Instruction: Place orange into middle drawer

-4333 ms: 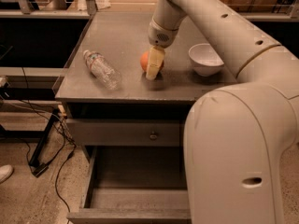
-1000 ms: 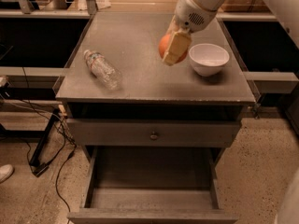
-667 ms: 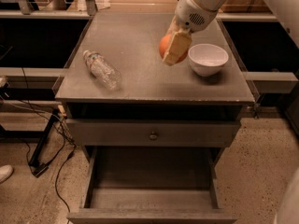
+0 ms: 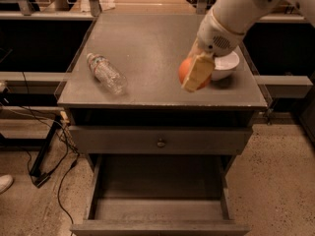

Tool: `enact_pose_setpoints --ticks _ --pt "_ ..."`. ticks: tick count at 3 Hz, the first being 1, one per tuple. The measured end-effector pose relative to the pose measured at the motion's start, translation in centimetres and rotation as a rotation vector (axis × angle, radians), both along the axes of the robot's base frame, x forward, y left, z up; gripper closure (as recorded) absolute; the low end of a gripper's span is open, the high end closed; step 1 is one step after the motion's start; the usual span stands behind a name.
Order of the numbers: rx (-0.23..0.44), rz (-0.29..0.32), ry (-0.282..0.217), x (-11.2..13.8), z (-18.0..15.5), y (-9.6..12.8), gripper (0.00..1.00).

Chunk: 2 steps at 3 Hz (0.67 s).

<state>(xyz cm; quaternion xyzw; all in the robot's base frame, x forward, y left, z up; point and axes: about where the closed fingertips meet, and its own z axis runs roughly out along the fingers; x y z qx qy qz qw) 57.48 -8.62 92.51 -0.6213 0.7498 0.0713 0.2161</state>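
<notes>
So the pincer [image 4: 193,79] is clamping the orange [image 4: 186,71], with one pale finger lying right across the fruit's front. The other finger is sitting behind it, so I'm judging the grip from how the fruit is hanging there.

What's changing: a second ago the orange was further back, up beside the white bowl [image 4: 227,66]. Now the arm is bringing it toward the front edge of the surface [image 4: 147,38], and it's showing lower in the camera view. It's looking lifted rather than resting (there's a shadow spreading on the surface just to the right of it), though I'm not swearing to how high.

For the task this is looking good: pickup is done and the carry is underway. The middle drawer [image 4: 157,181] is sitting pulled open below, under the shut drawer front [image 4: 123,140] with the little knob. Nothing is showing on its floor.

My guess is the arm needs to clear the front edge, go down past that drawer front, and only let go once it's over the tray.

The plastic bottle [image 4: 107,73] is lying on its side well off to the left, so it isn't getting in the way.
</notes>
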Motion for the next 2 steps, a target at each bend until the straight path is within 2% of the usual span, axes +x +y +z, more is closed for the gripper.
enact_pose_setpoints --ticks 1,2 --pt "-0.019 -0.067 0.061 -4.7 -2.2 -1.7 1.00" --pt "-0.035 -0.098 0.160 -10.0 -6.4 -2.4 1.00"
